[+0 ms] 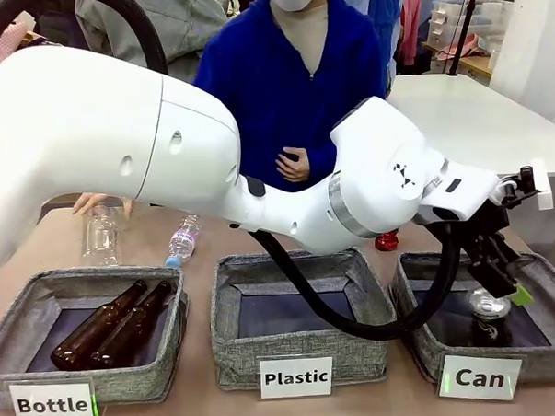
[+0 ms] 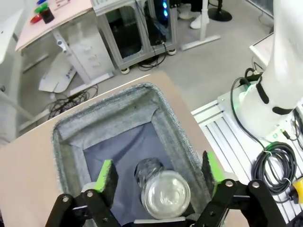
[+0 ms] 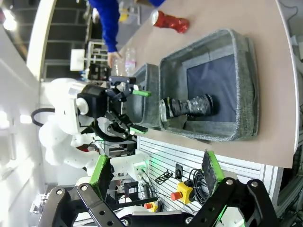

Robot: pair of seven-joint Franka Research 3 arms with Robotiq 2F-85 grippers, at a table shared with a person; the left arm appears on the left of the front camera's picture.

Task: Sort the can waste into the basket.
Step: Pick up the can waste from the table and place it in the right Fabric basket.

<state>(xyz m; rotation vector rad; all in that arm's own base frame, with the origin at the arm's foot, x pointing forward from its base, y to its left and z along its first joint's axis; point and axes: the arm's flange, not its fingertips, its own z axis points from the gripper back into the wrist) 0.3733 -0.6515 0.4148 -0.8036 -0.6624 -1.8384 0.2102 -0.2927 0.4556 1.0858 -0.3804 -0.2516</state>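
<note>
Clearly L pincer wide open over can, no contact.

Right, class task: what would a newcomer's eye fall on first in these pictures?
The huge white left arm crosses the table, its left gripper open over the grey fabric basket labelled "Can", a black metal can with a silver top inside beneath it. Beyond that basket a red metal can sits on the table.

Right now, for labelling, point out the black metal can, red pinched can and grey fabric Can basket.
black can point(image 2: 165, 194), left wrist view, top
red can point(image 3: 171, 22), right wrist view, side
Can basket point(image 1: 547, 364), front view, front wall
</note>
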